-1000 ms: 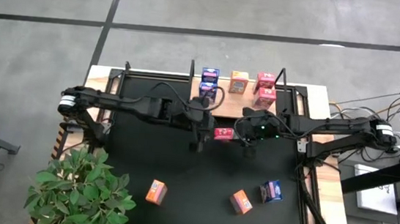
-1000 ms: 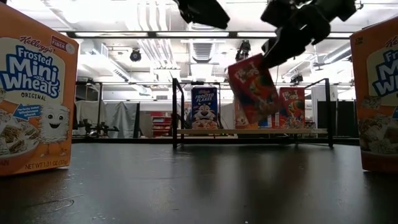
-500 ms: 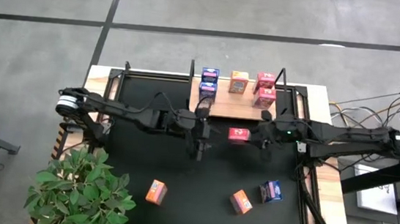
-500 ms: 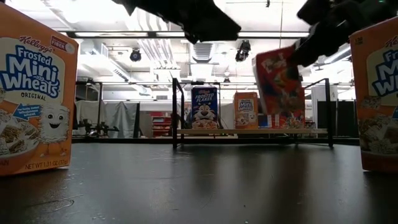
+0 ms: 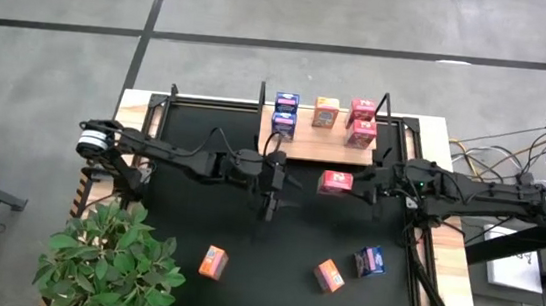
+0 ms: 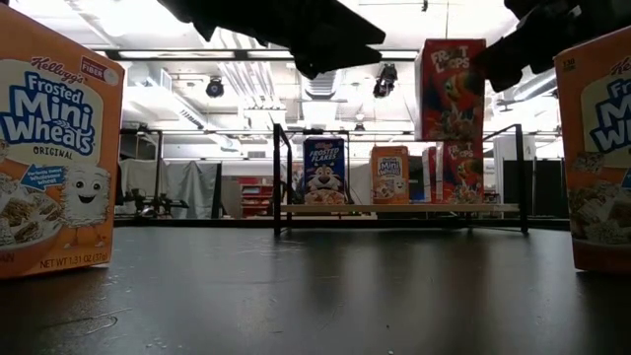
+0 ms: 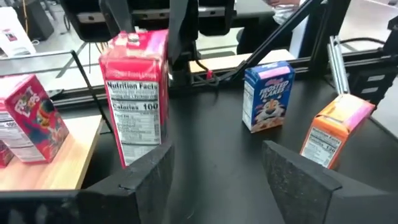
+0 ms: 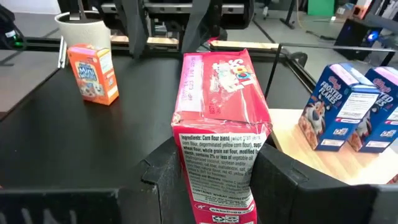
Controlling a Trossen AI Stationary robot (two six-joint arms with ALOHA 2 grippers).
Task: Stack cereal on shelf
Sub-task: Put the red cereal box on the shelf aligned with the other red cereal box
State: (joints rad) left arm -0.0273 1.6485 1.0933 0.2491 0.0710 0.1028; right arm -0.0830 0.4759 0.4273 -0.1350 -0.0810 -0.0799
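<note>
The right gripper (image 5: 362,187) has its jaws clamped on a red-pink cereal box (image 5: 334,182), carried upright in the air just in front of the shelf (image 5: 319,147), clear of the surface (image 5: 245,231). The left gripper (image 5: 271,189) hangs over mid-surface with jaws parted and empty.

Five boxes already stand on the shelf; two orange boxes (image 5: 213,262) and one blue box (image 5: 370,261) lie well apart at the near side.

Risk, as judged: the carried box is tall in the grip and could clip the two red-pink boxes (image 5: 361,121) on the shelf or a black post (image 5: 386,109), toppling them; a crooked release could tip it.

Legible print: "Froot Loops", "Nutrition Facts", "Calories 100", "Ingredients"; "Frosted Flakes"; "Kellogg's Frosted Mini Wheats Original".
</note>
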